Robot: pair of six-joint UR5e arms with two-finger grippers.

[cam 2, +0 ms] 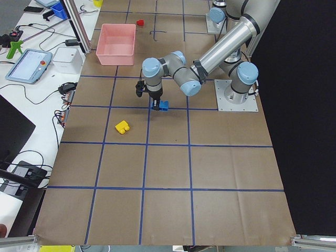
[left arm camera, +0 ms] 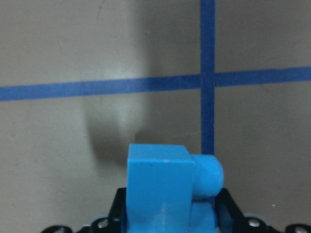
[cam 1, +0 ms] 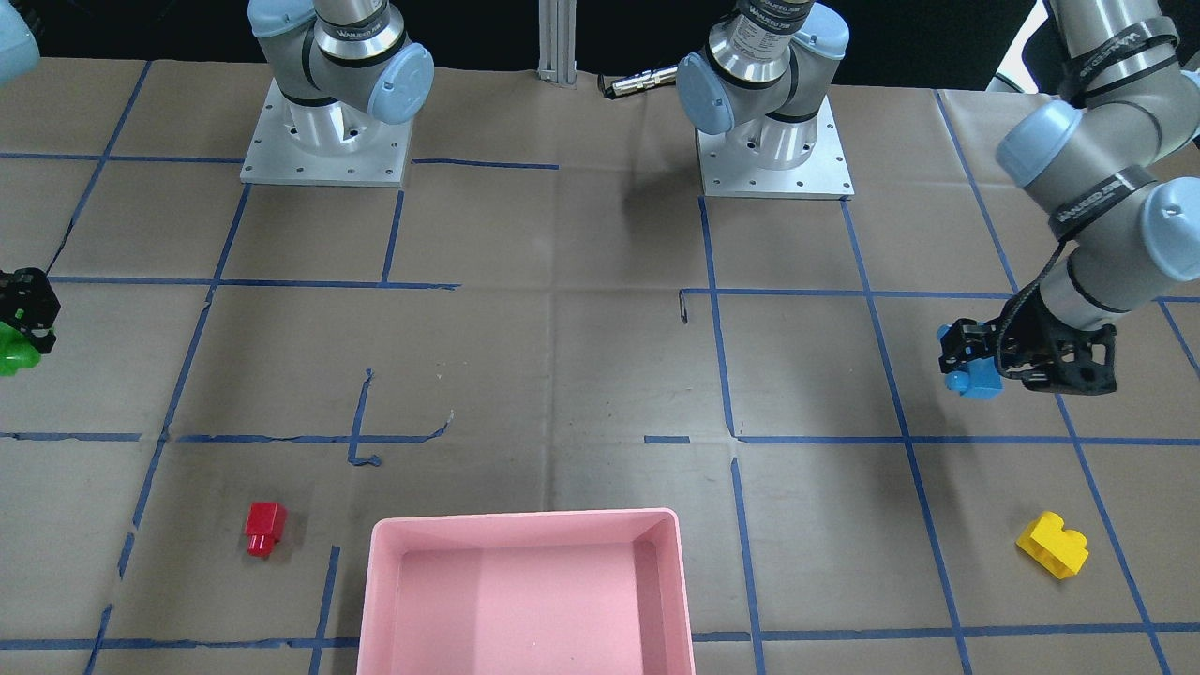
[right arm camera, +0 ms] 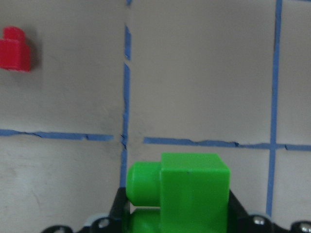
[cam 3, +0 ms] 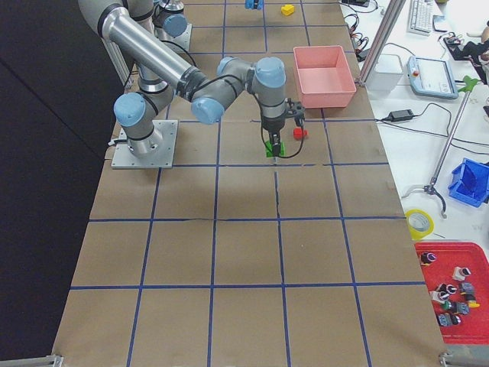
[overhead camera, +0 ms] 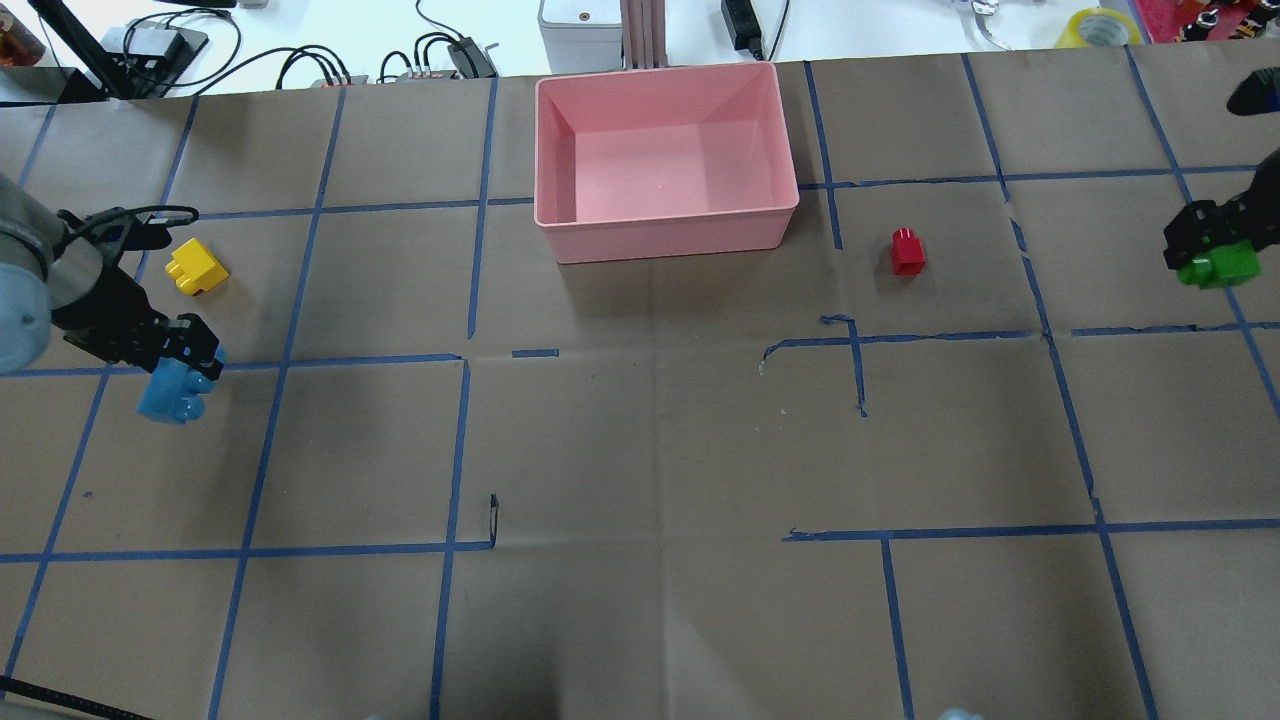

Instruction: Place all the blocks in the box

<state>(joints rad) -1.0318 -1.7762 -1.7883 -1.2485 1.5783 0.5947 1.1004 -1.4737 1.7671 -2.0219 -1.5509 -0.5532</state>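
My left gripper point(overhead camera: 190, 350) is shut on the light-blue brick point(overhead camera: 175, 393), which fills the bottom of the left wrist view point(left arm camera: 165, 189) above its shadow on the paper. My right gripper point(overhead camera: 1205, 240) is shut on the green brick point(overhead camera: 1220, 268), which also shows in the right wrist view point(right arm camera: 189, 189). The yellow brick point(overhead camera: 195, 268) lies on the table near my left gripper. The red brick point(overhead camera: 908, 251) lies to the right of the pink box point(overhead camera: 665, 235), which holds nothing. The box stands at the far middle of the table.
The table is covered in brown paper with a blue tape grid point(overhead camera: 460, 450). Both arm bases point(cam 1: 778, 141) stand at the robot's side. Cables and devices point(overhead camera: 440, 55) lie beyond the far edge behind the box.
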